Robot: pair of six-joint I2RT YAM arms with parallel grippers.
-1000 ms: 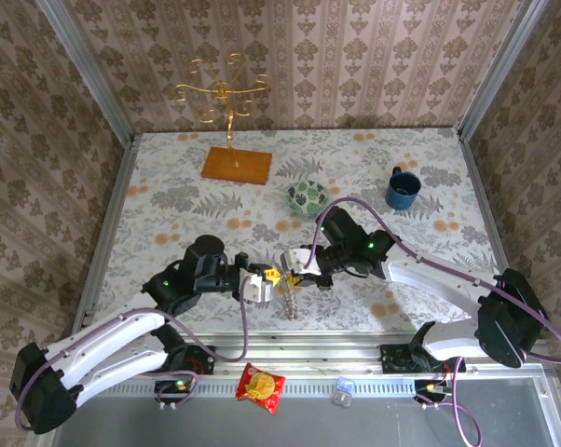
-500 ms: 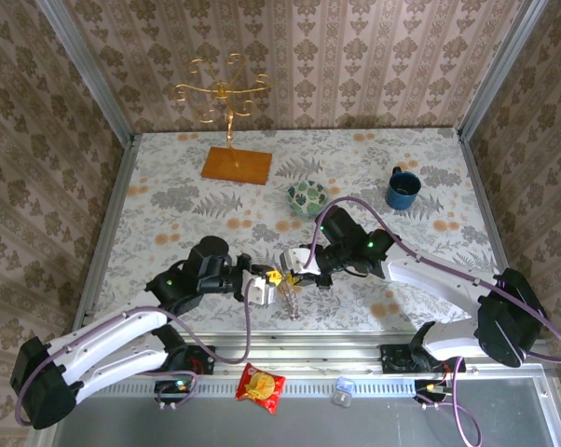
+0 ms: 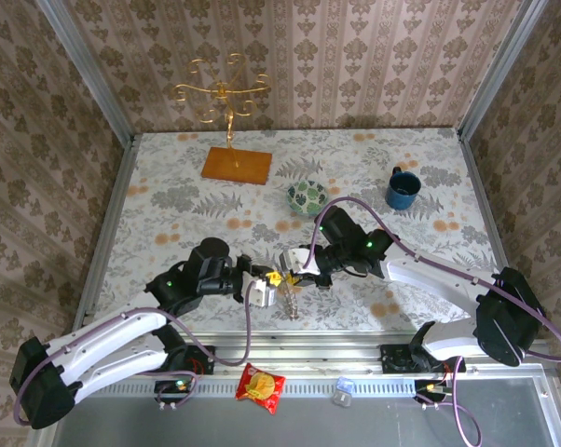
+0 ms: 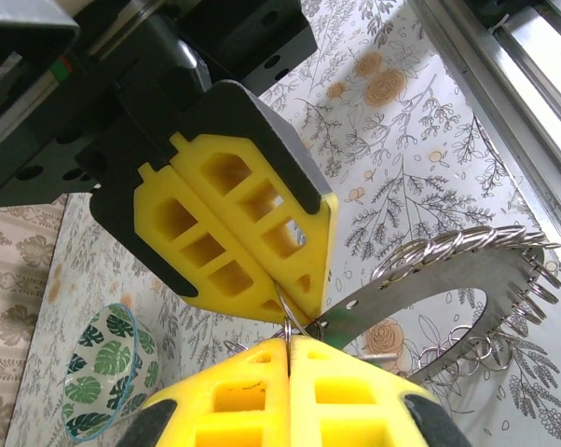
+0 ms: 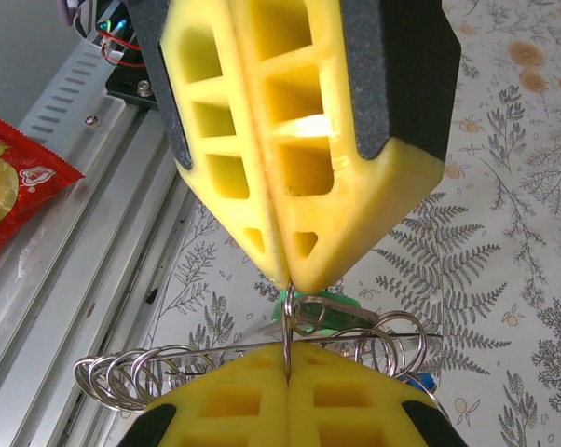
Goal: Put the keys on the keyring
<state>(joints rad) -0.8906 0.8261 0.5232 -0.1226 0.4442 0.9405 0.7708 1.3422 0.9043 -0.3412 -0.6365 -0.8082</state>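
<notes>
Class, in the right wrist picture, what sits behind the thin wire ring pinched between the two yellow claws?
A green key head sits just behind the wire ring, among other wire loops. The right claw, at the bottom, covers the rest of the key.

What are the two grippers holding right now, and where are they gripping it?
Both are shut on one small wire ring, the left gripper and the right gripper pinching opposite sides of its loop at their very tips.

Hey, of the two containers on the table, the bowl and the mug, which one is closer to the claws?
The green leaf-patterned bowl: it sits just behind them, mid-table, while the blue mug stands farther off to the right.
</notes>
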